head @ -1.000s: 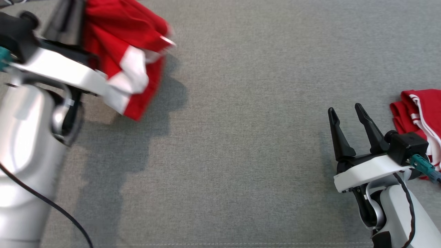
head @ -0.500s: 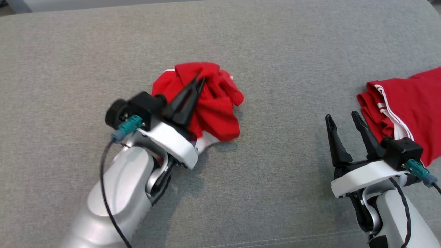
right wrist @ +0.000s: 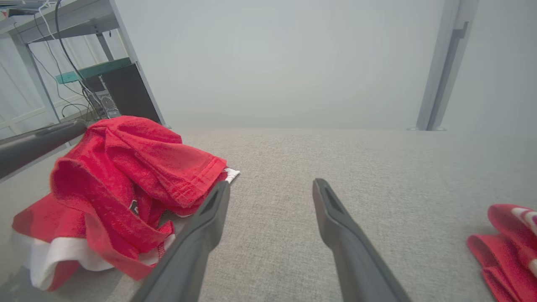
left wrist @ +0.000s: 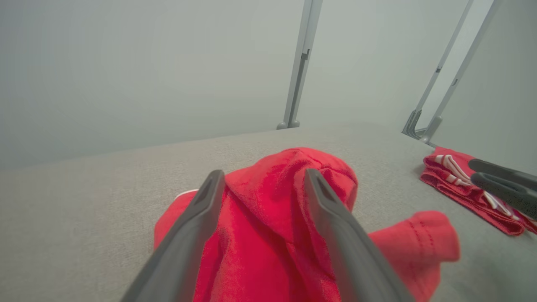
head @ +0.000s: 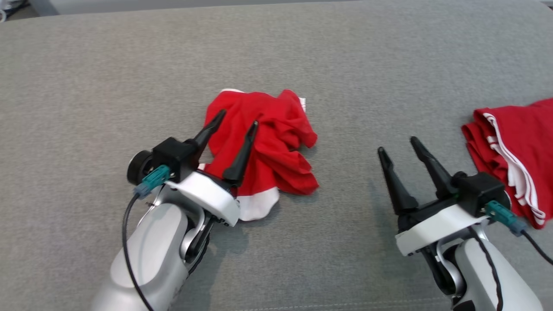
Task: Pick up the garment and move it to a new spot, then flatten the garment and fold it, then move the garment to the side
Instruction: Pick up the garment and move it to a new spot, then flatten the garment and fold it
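Red garment (head: 276, 147) lies crumpled between the wide left jaws; right jaws gape, empty.

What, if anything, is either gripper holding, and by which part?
Nothing is held. The left gripper is open over the crumpled red garment; the right gripper is open and empty.

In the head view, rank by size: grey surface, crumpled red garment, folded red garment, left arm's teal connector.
1. grey surface
2. crumpled red garment and folded red garment: alike; the folded one is cropped
3. teal connector
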Available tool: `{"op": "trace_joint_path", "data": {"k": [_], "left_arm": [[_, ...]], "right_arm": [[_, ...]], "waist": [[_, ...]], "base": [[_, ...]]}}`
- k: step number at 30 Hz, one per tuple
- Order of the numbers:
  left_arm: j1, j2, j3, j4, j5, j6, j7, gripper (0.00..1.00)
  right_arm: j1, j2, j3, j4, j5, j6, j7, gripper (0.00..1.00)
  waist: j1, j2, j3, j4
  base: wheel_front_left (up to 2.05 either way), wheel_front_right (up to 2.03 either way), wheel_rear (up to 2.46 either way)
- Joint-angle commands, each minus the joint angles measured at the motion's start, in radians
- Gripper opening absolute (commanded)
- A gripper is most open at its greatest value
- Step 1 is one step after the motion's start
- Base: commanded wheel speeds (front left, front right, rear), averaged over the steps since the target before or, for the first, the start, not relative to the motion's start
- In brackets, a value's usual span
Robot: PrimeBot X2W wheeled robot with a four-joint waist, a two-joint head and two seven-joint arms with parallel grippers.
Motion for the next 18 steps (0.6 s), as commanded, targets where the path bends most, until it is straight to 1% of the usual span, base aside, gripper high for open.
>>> {"op": "trace_joint_path", "data": {"k": [1, 6, 10, 14, 18], "left_arm": [[0.011, 0.022, 0.048, -0.038, 0.008, 0.008, -0.010, 1.00], [0.094, 0.028, 0.129, -0.109, 0.031, 0.006, -0.010, 1.00], [0.163, 0.021, 0.179, -0.141, 0.042, 0.002, -0.010, 1.00], [0.226, 0.004, 0.226, -0.159, 0.053, 0.000, -0.010, 1.00], [0.274, -0.020, 0.259, -0.170, 0.061, -0.005, -0.010, 1.00]], "right_arm": [[-0.013, -0.010, 0.035, -0.039, 0.009, 0.000, -0.013, 1.00], [-0.027, -0.036, 0.147, -0.099, 0.024, 0.000, -0.012, 1.00], [-0.040, -0.045, 0.240, -0.124, 0.036, 0.000, 0.019, 1.00], [-0.063, -0.054, 0.344, -0.118, 0.044, 0.000, 0.060, 1.00], [-0.106, -0.063, 0.443, -0.077, 0.042, 0.000, 0.108, 1.00]], "waist": [[0.0000, -0.0001, -0.009, 0.025], [0.0000, -0.0001, -0.024, 0.088], [0.0000, -0.0001, -0.040, 0.138], [0.0000, -0.0001, -0.055, 0.186], [0.0000, -0.0001, -0.066, 0.235]], "base": [[0.00, 0.00, 0.00], [0.00, 0.00, 0.00], [0.00, 0.00, 0.00], [0.00, 0.00, 0.00], [0.00, 0.00, 0.00]]}}
